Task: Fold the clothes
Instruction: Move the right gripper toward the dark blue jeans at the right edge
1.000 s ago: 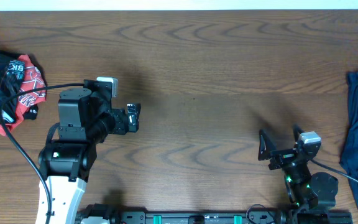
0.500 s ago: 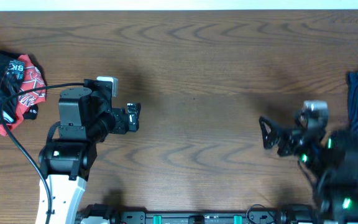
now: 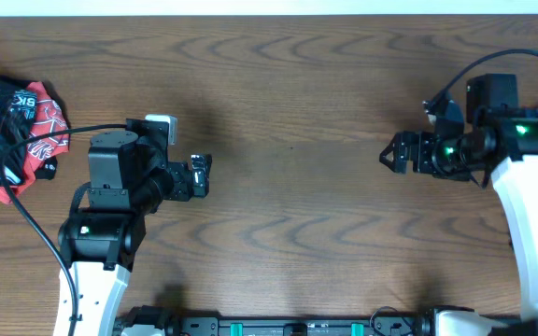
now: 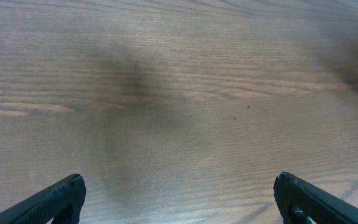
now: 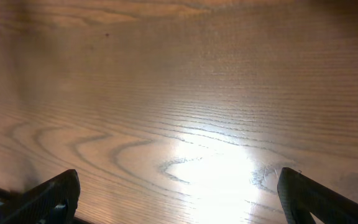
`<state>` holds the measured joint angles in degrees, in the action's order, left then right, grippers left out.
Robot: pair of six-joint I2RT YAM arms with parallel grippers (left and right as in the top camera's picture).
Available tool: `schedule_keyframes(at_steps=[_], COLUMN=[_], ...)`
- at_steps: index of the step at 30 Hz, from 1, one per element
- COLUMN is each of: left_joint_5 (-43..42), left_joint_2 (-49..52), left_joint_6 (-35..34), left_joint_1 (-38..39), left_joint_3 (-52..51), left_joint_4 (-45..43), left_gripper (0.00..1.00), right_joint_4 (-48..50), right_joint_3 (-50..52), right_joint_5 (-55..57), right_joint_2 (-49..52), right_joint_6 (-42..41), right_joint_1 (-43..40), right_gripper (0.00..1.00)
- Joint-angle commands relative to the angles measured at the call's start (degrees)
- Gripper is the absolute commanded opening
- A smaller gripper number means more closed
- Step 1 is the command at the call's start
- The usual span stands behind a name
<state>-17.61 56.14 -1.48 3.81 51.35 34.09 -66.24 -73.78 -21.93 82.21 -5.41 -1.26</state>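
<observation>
No dark blue cloth shows clearly in any view, and my right arm [image 3: 530, 205] covers the table's right edge. My right gripper [image 3: 391, 154] stands open over bare wood right of centre, pointing left. Its wrist view shows both fingertips [image 5: 61, 186] wide apart, with only glossy wood between them. Left of centre, my left gripper [image 3: 203, 176] is open and points right. In the left wrist view, that left gripper [image 4: 178, 182] also has nothing but table between its fingers.
A crumpled red, black and white printed garment [image 3: 21, 126] lies at the table's left edge, with a black cable [image 3: 26, 219] running past it. The wooden table [image 3: 288, 103] ends at a pale strip along the top of the overhead view.
My right arm has swung up from the front right corner toward the back and now hides the blue cloth that lay at the right edge. The left arm has not moved.
</observation>
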Motion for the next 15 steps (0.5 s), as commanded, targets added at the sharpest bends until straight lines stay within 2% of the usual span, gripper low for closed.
schedule_keyframes(at_steps=[1, 2, 3, 4, 7, 9, 10, 11, 13, 15], left_joint_5=[0.13, 0.13, 0.13, 0.13, 0.13, 0.13, 0.13, 0.13, 0.13, 0.13], left_joint_2=[-0.04, -0.04, -0.04, -0.02, -0.02, -0.02, -0.02, -0.02, 0.04, 0.37], left_joint_6=[-0.15, -0.15, -0.15, -0.15, -0.15, -0.15, -0.13, -0.13, -0.13, -0.13], left_joint_1=[-0.20, -0.20, -0.20, -0.20, -0.20, -0.20, -0.20, -0.20, -0.20, -0.20], left_joint_3=[1.07, 1.07, 1.07, 1.07, 1.07, 1.07, 1.05, 1.05, 1.05, 1.05], left_joint_4=[-0.04, -0.04, -0.07, -0.04, 0.11, 0.42, 0.59, 0.59, 0.55, 0.35], left_gripper=[0.98, 0.98, 0.98, 0.98, 0.98, 0.98, 0.98, 0.98, 0.98, 0.98], right_joint_4=[0.37, 0.87, 1.14, 1.27, 0.26, -1.11, -2.12, -3.39, -5.62, -6.97], right_joint_3=[-0.98, -1.03, -1.03, -1.05, -1.97, -3.13, -3.78, -4.66, -6.34, -7.91], right_joint_5=[-0.46, 0.66, 1.20, 1.20, 1.11, 0.83, 0.66, 0.92, 1.40, 3.06], right_joint_2=[0.90, 1.18, 1.16, 1.14, 1.05, 1.05, 1.05, 1.05, 1.05, 1.07], right_joint_6=[1.40, 1.66, 1.66, 1.66, 1.20, 3.30, 5.46, 7.74, 8.28, 4.24], right_joint_1=[0.42, 0.42, 0.22, -0.13, -3.58, -7.26, -9.20, -11.41, -15.54, -19.19], right_gripper=[0.99, 0.98, 0.87, 0.84, 0.98, 0.96, 0.90, 0.89, 0.99, 0.97])
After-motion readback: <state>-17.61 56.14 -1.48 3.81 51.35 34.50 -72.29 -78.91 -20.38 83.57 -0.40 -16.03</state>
